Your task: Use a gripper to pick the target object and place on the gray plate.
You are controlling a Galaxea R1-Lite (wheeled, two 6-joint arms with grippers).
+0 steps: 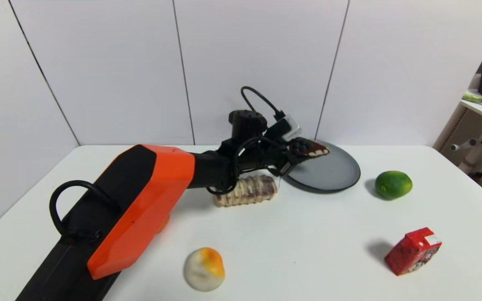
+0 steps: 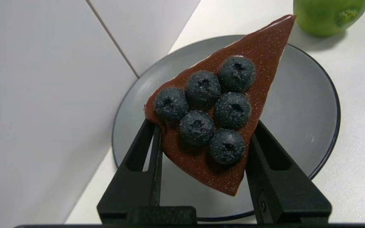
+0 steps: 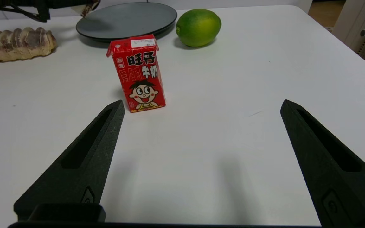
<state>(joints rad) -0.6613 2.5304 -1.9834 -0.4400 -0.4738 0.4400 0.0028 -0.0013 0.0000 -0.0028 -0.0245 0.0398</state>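
My left gripper (image 1: 297,156) is shut on the cake slice (image 1: 310,148), a wedge with a chocolate top and several blueberries. It holds the slice above the left part of the gray plate (image 1: 333,171). In the left wrist view the black fingers (image 2: 266,148) pinch the slice's (image 2: 211,110) wide end, with the plate (image 2: 299,104) right below it. My right gripper (image 3: 201,126) is open and empty, low over the table near its front right. The plate also shows in the right wrist view (image 3: 127,19).
A striped bread roll (image 1: 247,190) lies just left of the plate under the left arm. A green lime (image 1: 393,184) sits right of the plate. A red milk carton (image 1: 413,251) stands front right. A yellow-white fruit (image 1: 204,269) sits at the front.
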